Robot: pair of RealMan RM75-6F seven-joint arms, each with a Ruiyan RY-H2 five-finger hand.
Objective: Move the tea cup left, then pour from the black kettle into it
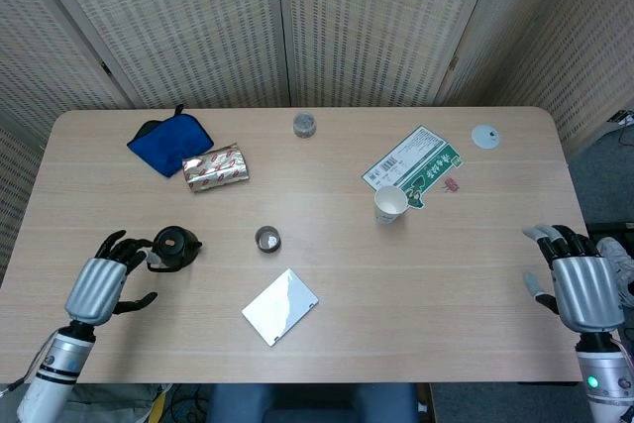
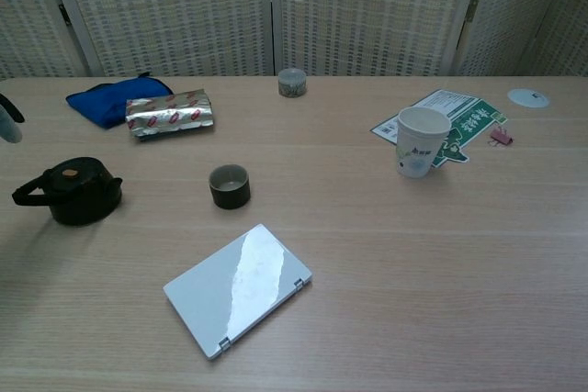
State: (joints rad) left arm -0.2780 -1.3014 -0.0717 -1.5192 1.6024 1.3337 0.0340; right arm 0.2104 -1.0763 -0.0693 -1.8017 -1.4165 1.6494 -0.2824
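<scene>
The small dark tea cup (image 1: 267, 239) (image 2: 230, 185) stands upright near the middle of the table. The black kettle (image 1: 175, 247) (image 2: 75, 191) sits to its left, handle pointing left. My left hand (image 1: 102, 285) hovers just left of the kettle's handle with fingers spread, holding nothing; only a fingertip shows at the chest view's left edge. My right hand (image 1: 578, 284) is over the table's right edge, fingers apart and empty, far from both objects.
A white paper cup (image 1: 389, 204) stands by a green-and-white card (image 1: 414, 168). A silver flat case (image 1: 280, 306) lies in front of the tea cup. A blue cloth (image 1: 168, 142), foil packet (image 1: 215, 167), small tin (image 1: 304, 125) and white disc (image 1: 485, 136) sit further back.
</scene>
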